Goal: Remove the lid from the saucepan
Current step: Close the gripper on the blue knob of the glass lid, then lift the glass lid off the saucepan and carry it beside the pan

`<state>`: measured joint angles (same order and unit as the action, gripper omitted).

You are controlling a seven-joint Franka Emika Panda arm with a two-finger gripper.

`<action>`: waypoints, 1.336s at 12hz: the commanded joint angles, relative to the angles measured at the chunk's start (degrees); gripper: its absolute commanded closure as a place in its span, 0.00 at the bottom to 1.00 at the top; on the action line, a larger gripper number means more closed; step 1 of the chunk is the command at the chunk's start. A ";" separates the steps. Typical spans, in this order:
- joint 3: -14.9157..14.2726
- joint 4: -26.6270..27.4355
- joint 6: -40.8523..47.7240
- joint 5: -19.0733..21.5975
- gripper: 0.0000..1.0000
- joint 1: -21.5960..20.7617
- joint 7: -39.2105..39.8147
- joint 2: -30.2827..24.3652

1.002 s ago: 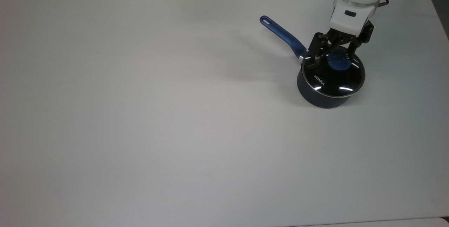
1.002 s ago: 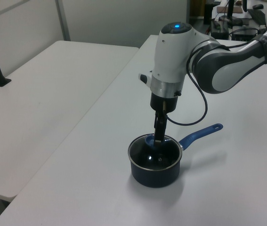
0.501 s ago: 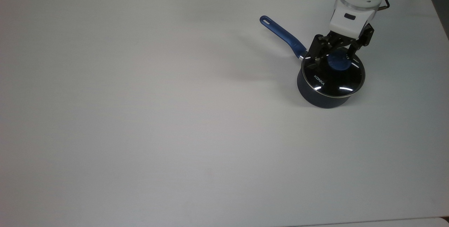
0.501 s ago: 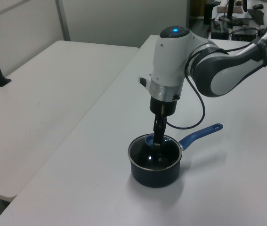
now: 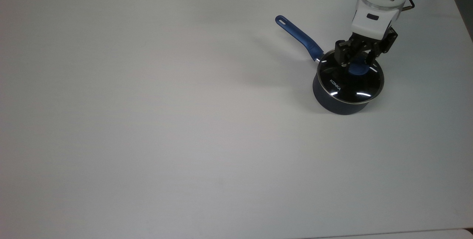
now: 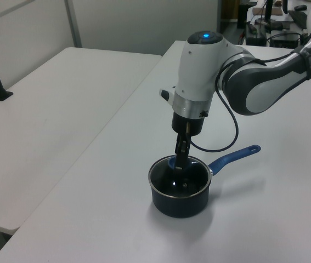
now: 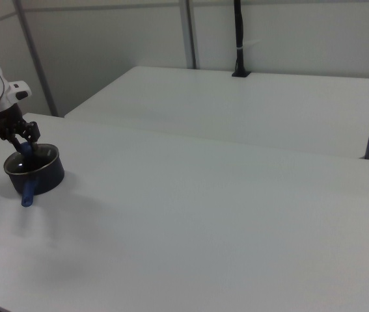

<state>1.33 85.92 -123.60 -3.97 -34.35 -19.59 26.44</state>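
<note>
The saucepan [image 5: 338, 102] stands on the white counter [image 5: 166, 120] near the top view's right edge, its blue handle pointing toward the upper left of the top view. The lid [image 5: 351, 84] sits flat on its rim. The gripper [image 5: 356, 65] is closing around the lid's blue knob [image 5: 357, 70]. A second white table [image 7: 236, 110] stands behind.

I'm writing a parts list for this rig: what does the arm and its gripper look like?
The arm has glossy white shells with grey joint sections and a glowing blue light on top. A thin black cable loops beside the wrist. The gripper is black, with slim black fingers under a white block.
</note>
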 commanded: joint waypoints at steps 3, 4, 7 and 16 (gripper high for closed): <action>-0.89 -0.93 -1.03 -2.00 0.46 -1.34 -1.07 -0.07; -0.89 -0.93 -0.94 -2.44 0.49 -0.99 -0.98 -0.16; -0.89 -0.93 -0.59 -2.36 0.49 -0.11 -0.89 -1.47; -0.63 15.82 4.16 -1.39 0.49 23.51 15.79 -14.56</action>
<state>0.08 90.85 -118.75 -5.39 -15.88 -9.17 18.59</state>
